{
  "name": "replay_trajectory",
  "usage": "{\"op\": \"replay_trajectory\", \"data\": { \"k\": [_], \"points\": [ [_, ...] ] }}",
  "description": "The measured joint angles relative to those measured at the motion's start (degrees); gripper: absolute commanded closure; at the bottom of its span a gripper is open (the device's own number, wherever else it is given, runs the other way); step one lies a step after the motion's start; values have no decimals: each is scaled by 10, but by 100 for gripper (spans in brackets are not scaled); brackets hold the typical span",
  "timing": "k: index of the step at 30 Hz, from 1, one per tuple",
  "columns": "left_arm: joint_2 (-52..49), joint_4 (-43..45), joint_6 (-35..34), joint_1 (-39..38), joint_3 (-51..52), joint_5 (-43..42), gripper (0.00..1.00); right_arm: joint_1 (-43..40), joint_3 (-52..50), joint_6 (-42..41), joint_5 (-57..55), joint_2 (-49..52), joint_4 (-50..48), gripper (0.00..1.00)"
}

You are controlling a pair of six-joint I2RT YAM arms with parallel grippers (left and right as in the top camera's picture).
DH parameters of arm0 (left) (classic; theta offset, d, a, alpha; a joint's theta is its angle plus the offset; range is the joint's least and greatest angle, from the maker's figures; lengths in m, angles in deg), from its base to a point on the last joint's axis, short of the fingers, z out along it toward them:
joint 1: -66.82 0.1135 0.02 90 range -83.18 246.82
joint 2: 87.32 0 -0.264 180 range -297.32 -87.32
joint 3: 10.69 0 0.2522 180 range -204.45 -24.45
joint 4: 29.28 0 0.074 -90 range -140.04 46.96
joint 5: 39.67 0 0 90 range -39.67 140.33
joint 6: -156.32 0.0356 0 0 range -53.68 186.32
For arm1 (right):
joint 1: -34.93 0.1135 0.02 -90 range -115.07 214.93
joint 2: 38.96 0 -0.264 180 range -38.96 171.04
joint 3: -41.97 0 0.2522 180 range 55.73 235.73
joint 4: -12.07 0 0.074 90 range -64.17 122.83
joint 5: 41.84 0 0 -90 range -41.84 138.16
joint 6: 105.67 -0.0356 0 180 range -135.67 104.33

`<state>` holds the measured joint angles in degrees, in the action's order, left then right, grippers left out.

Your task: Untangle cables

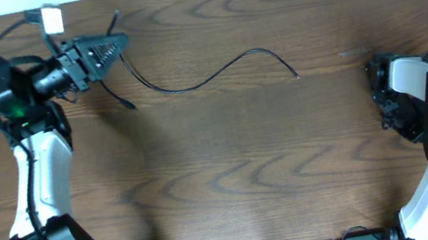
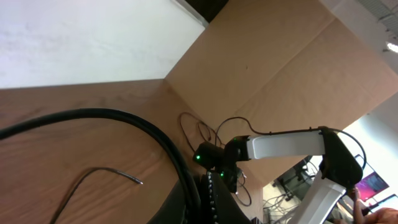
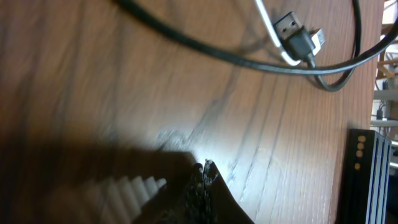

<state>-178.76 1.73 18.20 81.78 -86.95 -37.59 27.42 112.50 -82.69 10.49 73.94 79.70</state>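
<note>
L gripper jaws together at black cable, grip unclear; R gripper jaws together, well apart from that cable.

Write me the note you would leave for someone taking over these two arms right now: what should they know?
Left hand: shut, at the far left of the table. A thin black cable runs past its tip; I cannot tell whether it is pinched.
Right hand: shut, low over the wood, nothing seen in it.
Cables: the thin black cable trails rightward in one loose wave, crossing nothing. In the right wrist view, a white cord lies against a black cord with a USB plug.
Done: the long cable looks free.
Left: probably parting the white and black cords.
</note>
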Motion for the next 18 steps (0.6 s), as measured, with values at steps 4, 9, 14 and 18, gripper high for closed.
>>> {"op": "replay_trajectory", "data": {
  "k": [4,9,14,18],
  "points": [
    [-18,0,17,-19,21,15,93,-27,-2,0,-11,1,-11,99],
    [-26,-24,37,-36,29,30,93,-70,-4,0,-33,1,-39,99],
    [-26,-70,69,-61,28,56,93,-120,-10,25,-70,0,-114,99],
    [-26,-183,129,-90,29,109,92,-151,-13,118,-94,-1,-224,99]
  ]
}}
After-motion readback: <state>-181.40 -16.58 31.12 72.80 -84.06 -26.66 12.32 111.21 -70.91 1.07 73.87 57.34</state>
